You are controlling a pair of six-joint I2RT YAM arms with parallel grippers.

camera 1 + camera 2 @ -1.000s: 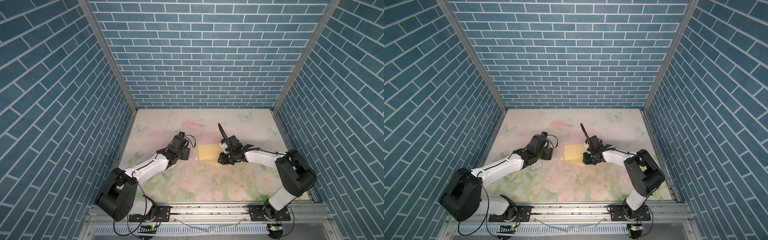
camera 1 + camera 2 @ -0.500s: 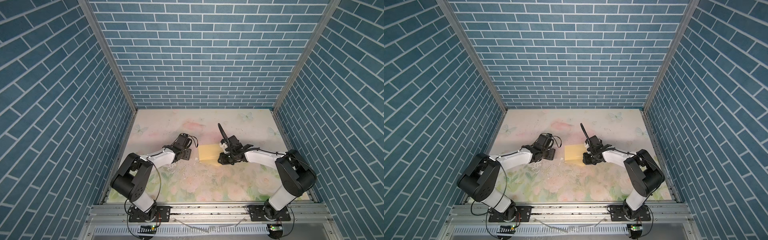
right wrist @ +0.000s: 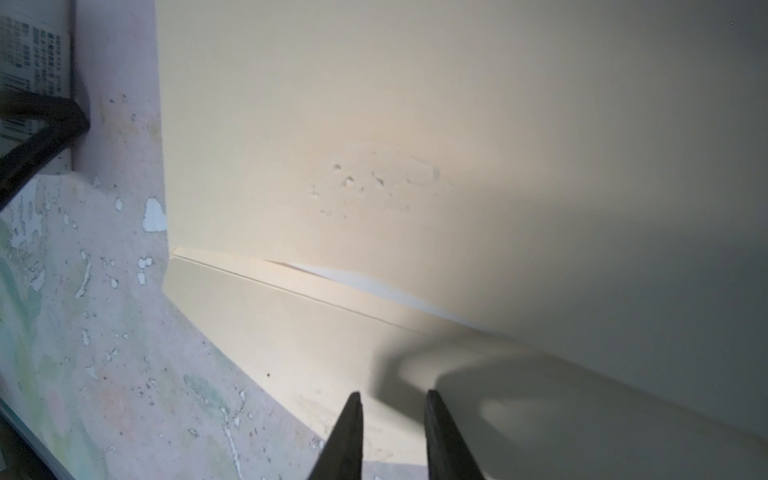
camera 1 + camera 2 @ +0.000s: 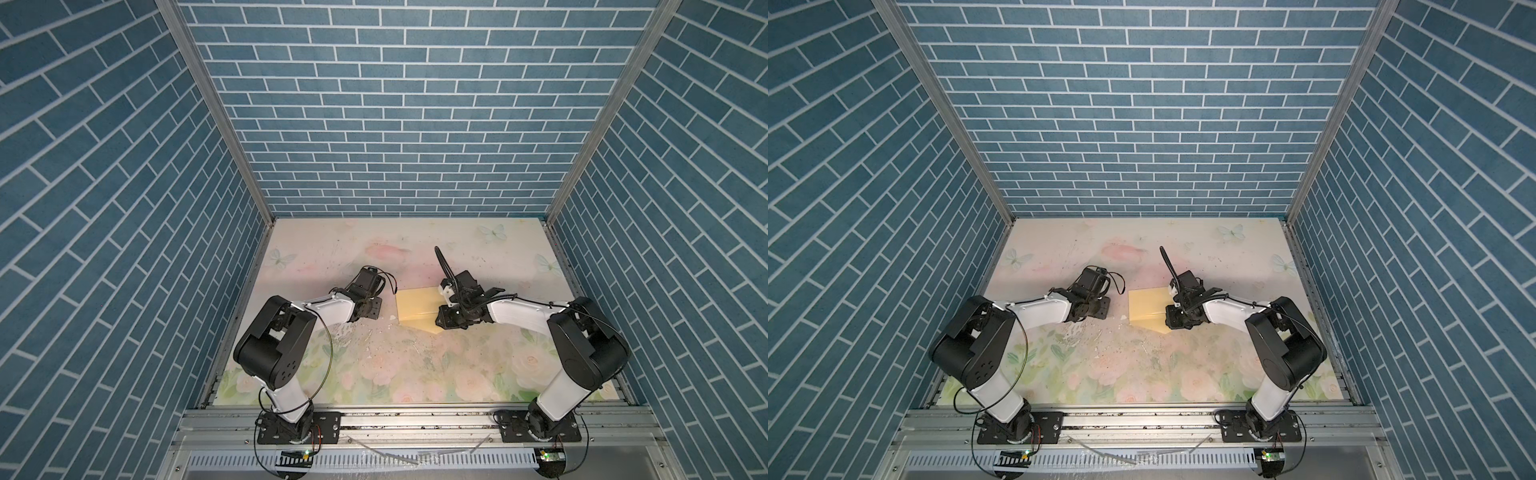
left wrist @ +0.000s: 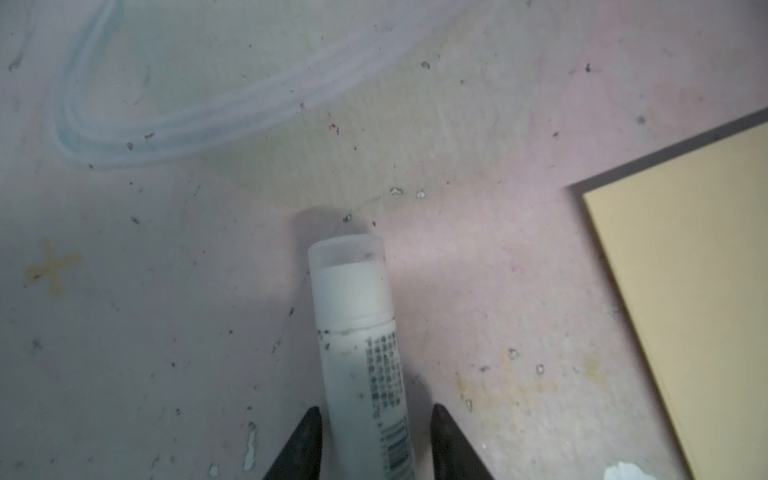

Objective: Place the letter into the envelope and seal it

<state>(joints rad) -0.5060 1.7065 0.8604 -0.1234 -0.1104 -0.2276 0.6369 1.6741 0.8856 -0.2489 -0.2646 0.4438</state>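
Your desk is scarred and flaky, so paper can snag as it slides. The envelope lies flat at its middle, flap open toward the robot's bases; should your right pincer lift off, nothing pins it and it may skid under the glue. That pincer is narrowly parted and grasps nothing; its tips hang over the flap, and you cannot tell whether they press the paper. The glue stick lies on the desk just left of the envelope, not touching it. Your left pincer straddles its body, closing, with a gap on one side; close off-centre and the round tube could roll out. The letter shows only as a pale sliver at the envelope's mouth, near the right pincer; it looks tucked in, and a careless fold could crease it.
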